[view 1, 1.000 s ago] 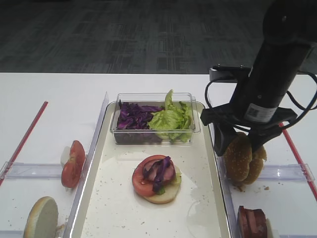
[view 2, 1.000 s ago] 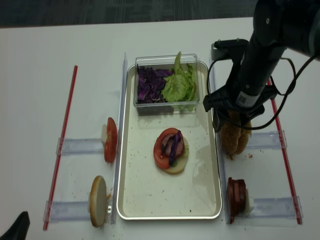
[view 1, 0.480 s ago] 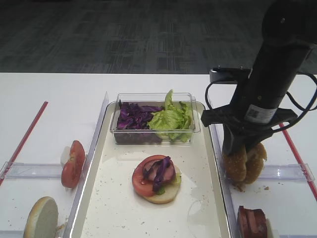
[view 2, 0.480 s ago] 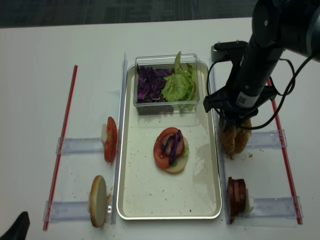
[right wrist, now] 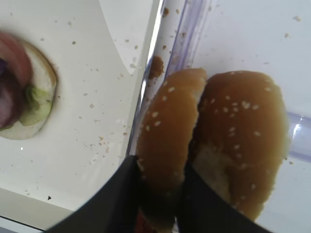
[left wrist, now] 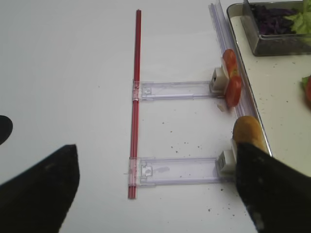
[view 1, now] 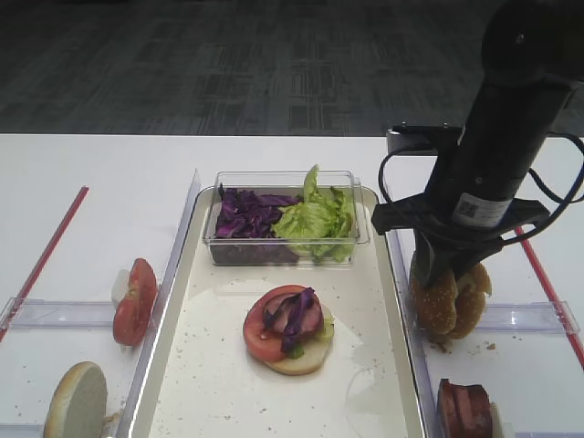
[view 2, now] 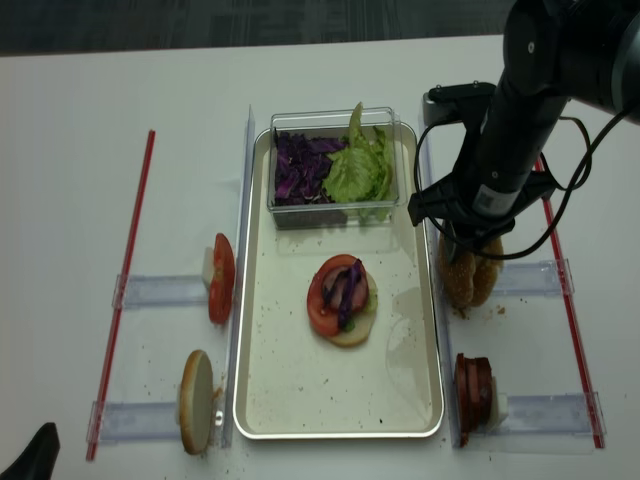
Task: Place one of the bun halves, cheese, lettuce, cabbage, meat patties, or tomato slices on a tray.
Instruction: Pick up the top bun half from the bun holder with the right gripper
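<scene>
Right of the tray (view 1: 173, 292), just past its rim: right arm (view 1: 497, 155) coming down almost straight from above, wrist and black cable over the rack, right gripper (right wrist: 158, 194) pointing down at 2 sesame buns standing on edge side by side. Clamped nearly shut on the sesame bun top (right wrist: 165, 141) nearer the tray, 1 dark finger (right wrist: 114, 201) on its tray side, the other wedged between it and the second bun (right wrist: 243, 141). Held at the bun's lower end in the wrist view; seeded crust turned toward the tray, touching the second bun along 1 side.

On the tray: open burger (view 1: 287, 328) of bottom bun, tomato and purple cabbage near the middle, well apart from the gripper; clear tub (view 1: 285, 219) of cabbage and lettuce at the far end.

Low at the near left corner: left gripper (left wrist: 155, 187), dark fingers spread wide, holding nothing, over bare table beside a red strip (left wrist: 135, 141).
</scene>
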You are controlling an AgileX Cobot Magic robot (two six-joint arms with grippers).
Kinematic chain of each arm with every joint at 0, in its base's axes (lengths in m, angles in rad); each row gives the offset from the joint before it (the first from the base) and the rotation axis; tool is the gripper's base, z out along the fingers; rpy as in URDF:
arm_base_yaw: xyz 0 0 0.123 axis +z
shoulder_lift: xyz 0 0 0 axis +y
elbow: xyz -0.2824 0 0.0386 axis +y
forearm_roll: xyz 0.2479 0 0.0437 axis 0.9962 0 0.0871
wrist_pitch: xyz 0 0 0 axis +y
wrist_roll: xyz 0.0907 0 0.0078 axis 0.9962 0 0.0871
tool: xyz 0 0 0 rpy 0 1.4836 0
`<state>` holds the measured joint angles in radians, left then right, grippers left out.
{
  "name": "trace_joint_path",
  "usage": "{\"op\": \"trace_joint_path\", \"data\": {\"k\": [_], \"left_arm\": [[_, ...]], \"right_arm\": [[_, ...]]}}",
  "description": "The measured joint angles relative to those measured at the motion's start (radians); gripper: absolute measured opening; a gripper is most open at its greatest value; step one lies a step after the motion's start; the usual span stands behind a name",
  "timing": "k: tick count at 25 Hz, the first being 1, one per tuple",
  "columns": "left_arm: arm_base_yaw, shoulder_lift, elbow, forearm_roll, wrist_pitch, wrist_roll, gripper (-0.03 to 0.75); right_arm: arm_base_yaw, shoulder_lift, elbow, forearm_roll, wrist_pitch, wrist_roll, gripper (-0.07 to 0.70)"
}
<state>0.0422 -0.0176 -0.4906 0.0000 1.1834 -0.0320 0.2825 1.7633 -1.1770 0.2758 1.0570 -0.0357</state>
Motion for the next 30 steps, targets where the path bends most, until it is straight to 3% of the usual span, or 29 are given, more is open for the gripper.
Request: {"op": "trace_joint_path", "data": {"k": [23, 30], "left_arm": [[0.000, 0.000, 0.000, 0.000, 0.000, 0.000, 0.598], [0.000, 0.000, 0.000, 0.000, 0.000, 0.000, 0.598]], "right_arm": [[0.000, -0.111, 0.000, 0.006, 0.025, -0.002, 0.207], [0.000, -0.111, 0.000, 0.254, 0.023, -0.160, 0.206]]}}
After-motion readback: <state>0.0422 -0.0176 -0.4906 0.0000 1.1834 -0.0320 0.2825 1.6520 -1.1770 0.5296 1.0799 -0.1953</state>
